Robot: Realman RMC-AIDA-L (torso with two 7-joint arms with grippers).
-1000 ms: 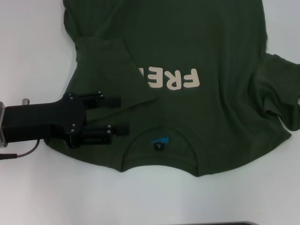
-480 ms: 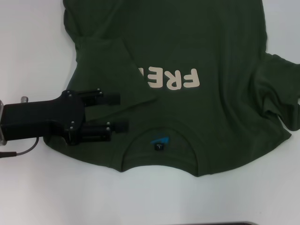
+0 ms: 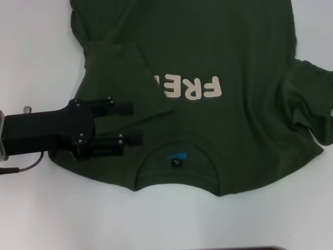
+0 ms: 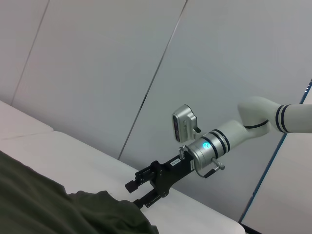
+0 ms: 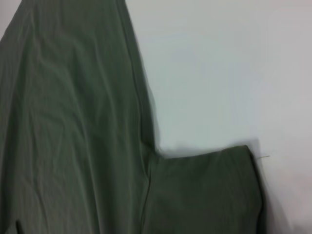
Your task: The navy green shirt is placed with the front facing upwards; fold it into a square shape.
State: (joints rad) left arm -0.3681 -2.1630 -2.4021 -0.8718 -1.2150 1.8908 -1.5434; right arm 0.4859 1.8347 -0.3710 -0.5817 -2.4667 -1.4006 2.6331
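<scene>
The navy green shirt (image 3: 223,130) lies flat on the white table (image 3: 36,57), collar toward me, with cream lettering (image 3: 190,87) on the chest. Its left sleeve (image 3: 122,78) is folded inward and covers part of the lettering. My left gripper (image 3: 136,124) hovers open over the shirt's left shoulder, beside the collar and neck tag (image 3: 177,163), with nothing between its fingers. In the left wrist view my right gripper (image 4: 135,195) hangs open above the table, just past the shirt's far edge (image 4: 97,207). The right wrist view looks down on the shirt's side and right sleeve (image 5: 204,190).
White table (image 5: 219,73) surrounds the shirt on all sides. The right sleeve (image 3: 312,104) lies rumpled and spread outward at the right edge. A grey panelled wall (image 4: 122,73) stands behind the table.
My left gripper has drifted slightly toward the far side of the table, still open. The shirt has not moved.
</scene>
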